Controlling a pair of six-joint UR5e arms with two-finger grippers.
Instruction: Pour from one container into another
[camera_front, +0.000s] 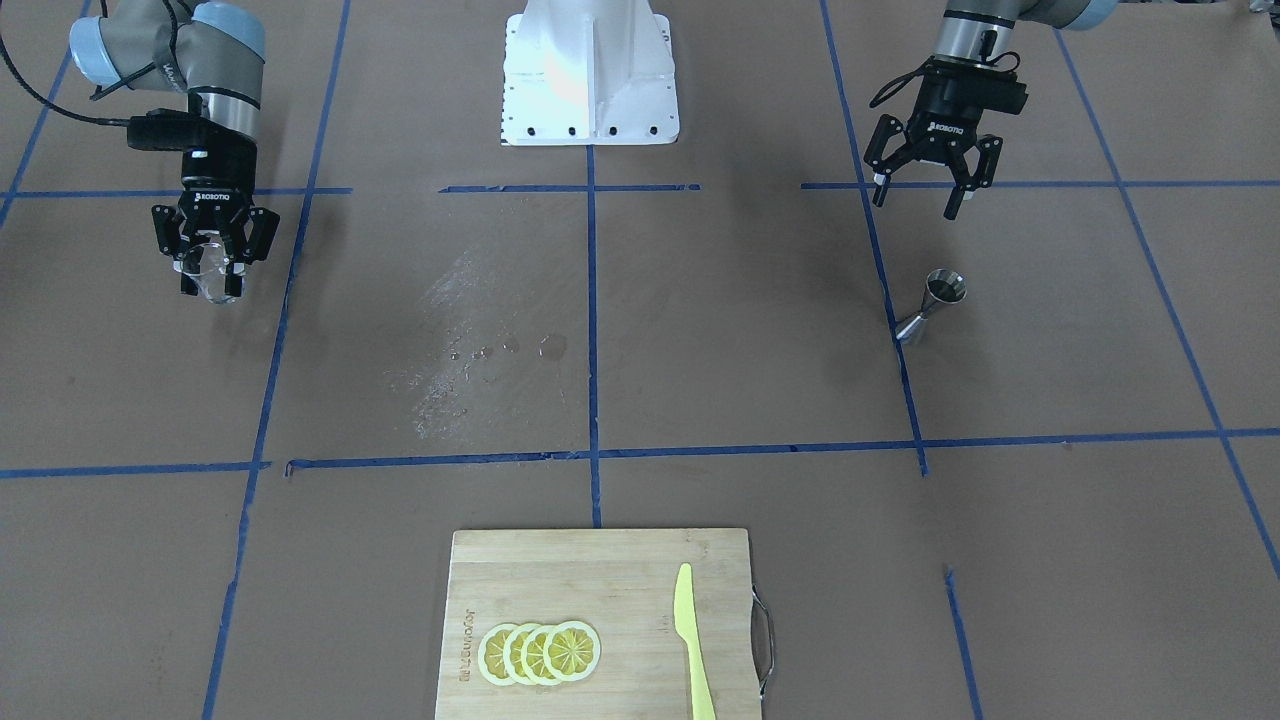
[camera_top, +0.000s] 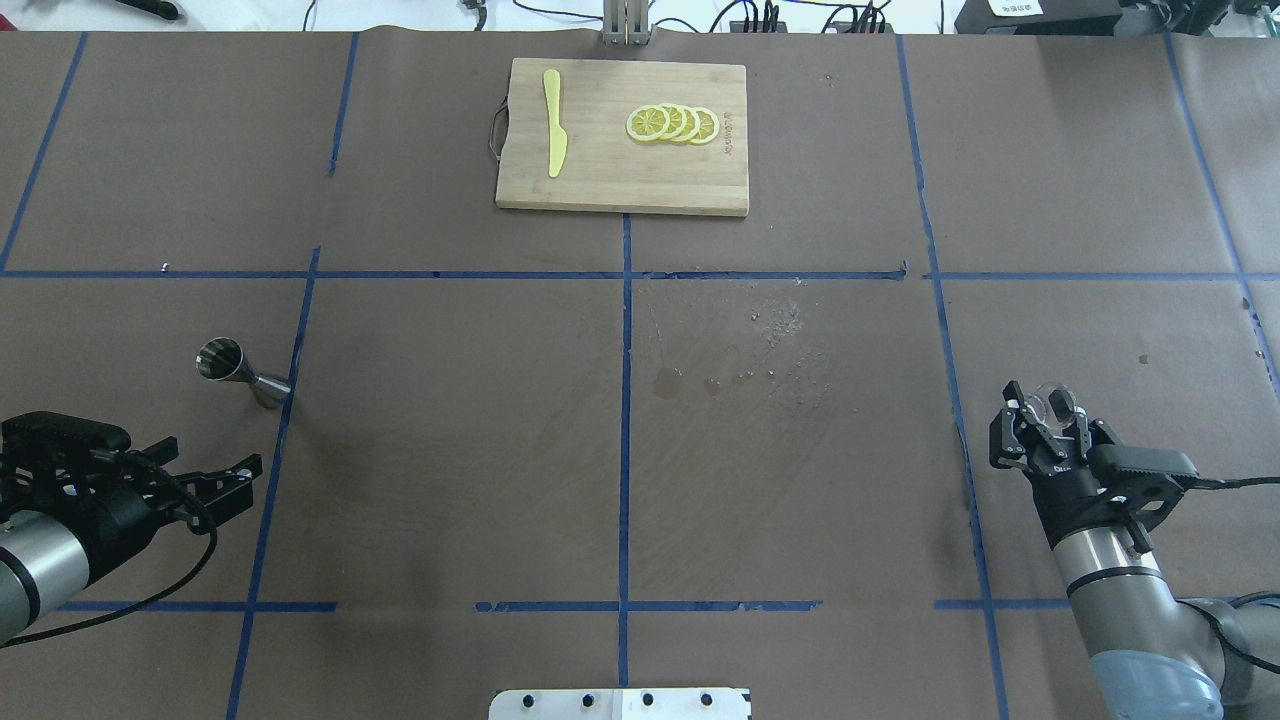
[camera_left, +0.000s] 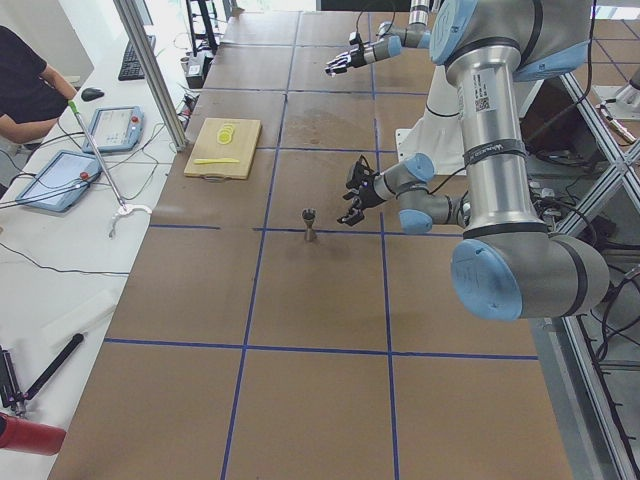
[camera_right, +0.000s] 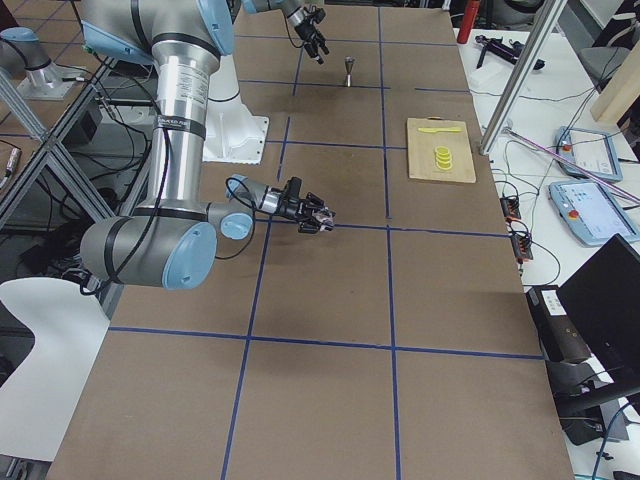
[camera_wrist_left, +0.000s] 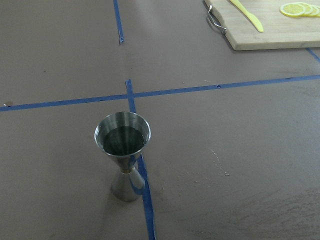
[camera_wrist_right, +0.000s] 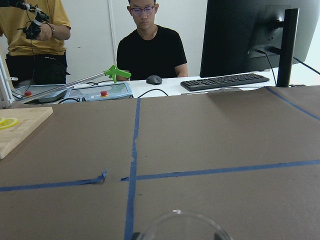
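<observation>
while the right gripper (camera_front: 212, 282) is clamped on the glass cup (camera_top: 1053, 403) at the robot's right side of the table (camera_front: 760, 360), the cup stands upright in its hold, long axis vertical and mouth facing up. the fingers reach out level and grip it from the side. whether its base touches the table cannot be told.

on the robot's left, the left gripper (camera_front: 915, 198) hangs with its fingers spread apart and nothing between them. just ahead of it, not touching, the jigger (camera_wrist_left: 123, 150) stands upright on a blue tape line (camera_wrist_left: 145, 200), long axis vertical, wide mouth up and narrow waist below. its upper cone looks dark inside. cup and jigger are well apart, at opposite sides of the table.

between them, nearer the middle, wet spots (camera_front: 550, 346) mark the brown surface. farthest out lies a wooden cutting board (camera_front: 560, 570) with overlapping lemon slices (camera_front: 540, 652) and a yellow knife (camera_front: 692, 640) on it.
</observation>
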